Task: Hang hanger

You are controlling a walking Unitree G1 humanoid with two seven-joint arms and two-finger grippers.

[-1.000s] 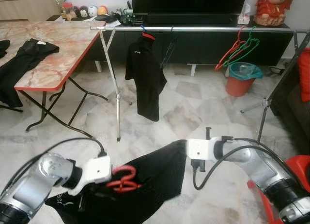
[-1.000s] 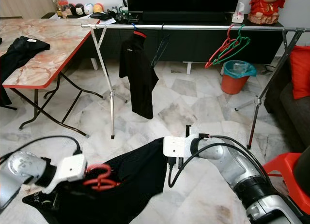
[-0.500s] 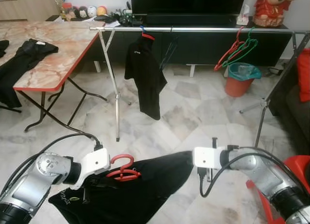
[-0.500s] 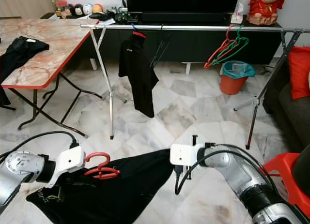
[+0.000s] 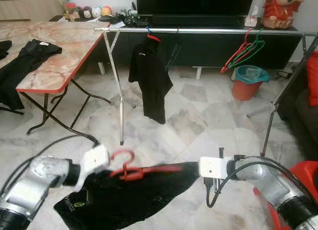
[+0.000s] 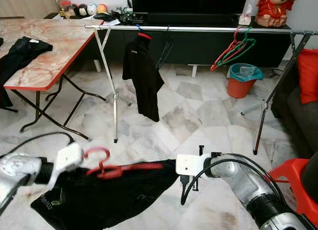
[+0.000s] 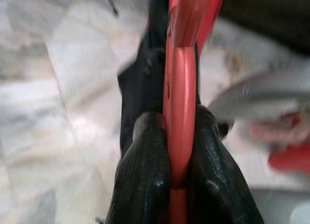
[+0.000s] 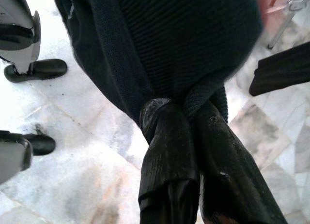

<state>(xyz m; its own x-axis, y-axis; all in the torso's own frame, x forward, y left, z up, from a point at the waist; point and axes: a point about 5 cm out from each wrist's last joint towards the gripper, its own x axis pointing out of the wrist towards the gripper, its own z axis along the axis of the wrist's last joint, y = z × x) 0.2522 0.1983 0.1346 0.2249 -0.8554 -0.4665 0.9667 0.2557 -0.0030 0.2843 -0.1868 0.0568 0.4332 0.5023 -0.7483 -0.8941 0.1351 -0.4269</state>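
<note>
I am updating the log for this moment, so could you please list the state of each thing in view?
Red hanger: gripped low, black garment on it.
Black garment: stretched between both grippers.
Left gripper: shut on the red hanger.
Right gripper: shut on the garment's edge.
Rail: holding one hung black shirt and spare hangers.
Table: black clothing lying on it.

Marble table [image 5: 59, 66], orange bin [image 5: 247, 86], television [image 5: 194, 1].

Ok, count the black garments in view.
3: black shirt hanging on the silver rail; black garment on the marble table; black shirt held between left tool and right tool. Others may be hidden.
</note>
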